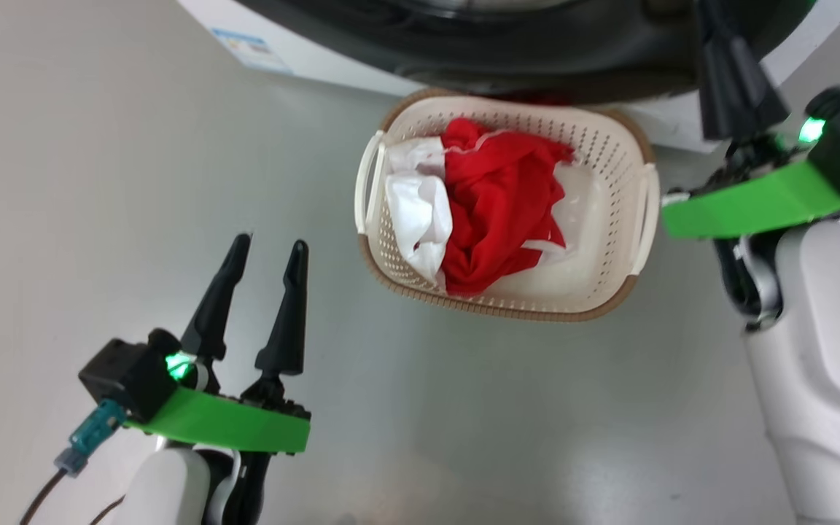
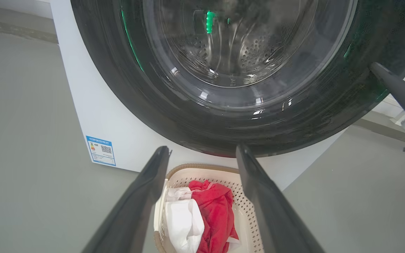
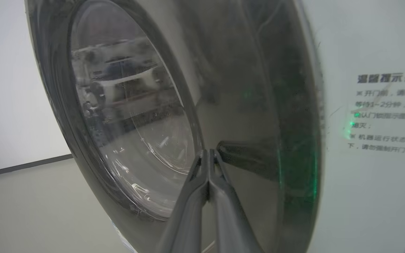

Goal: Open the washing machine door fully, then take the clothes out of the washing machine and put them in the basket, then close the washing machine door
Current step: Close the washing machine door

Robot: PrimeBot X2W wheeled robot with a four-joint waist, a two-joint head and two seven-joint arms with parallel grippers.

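Right pincer (image 3: 208, 151): shut, the two fingers laid flat on each other with nothing between them. I am using it as one blunt prod, not as a grip.
Contact: the tips meet their own reflection on the glossy black rim of the door (image 3: 244, 88), so they are touching it or just short of it. I cannot tell which.
Why shut: my judgement is that a closed pair pushes straight, and no single finger can hook the rim edge.
Left pincer (image 1: 272, 244): wide open and holding nothing. It hovers over the floor (image 1: 99, 146), on my left of the basket (image 1: 602, 146) and apart from it, pointing at the machine. It looks parked clear of the door's path.
Door position: it lies close against the white front of the washing machine (image 2: 83, 105), and no gap onto the opening shows. The latch is hidden, so I cannot say it has caught.
Drum (image 2: 251, 52): perforated steel seen through the glass, with no cloth visible inside.
Basket position: on the floor just in front of the machine, below the door's lower rim. That is near enough for a short carry from the opening.
Clothes: the red jersey (image 1: 496, 211) and the white garment (image 1: 416, 211) are both heaped in the basket, the white one toward my left.
Step in hand: closing the door, the last part of the task as I read it.
Next: a firm, square push until it latches.
Risk: the rim is slick and curved, so the tips could skid sideways.
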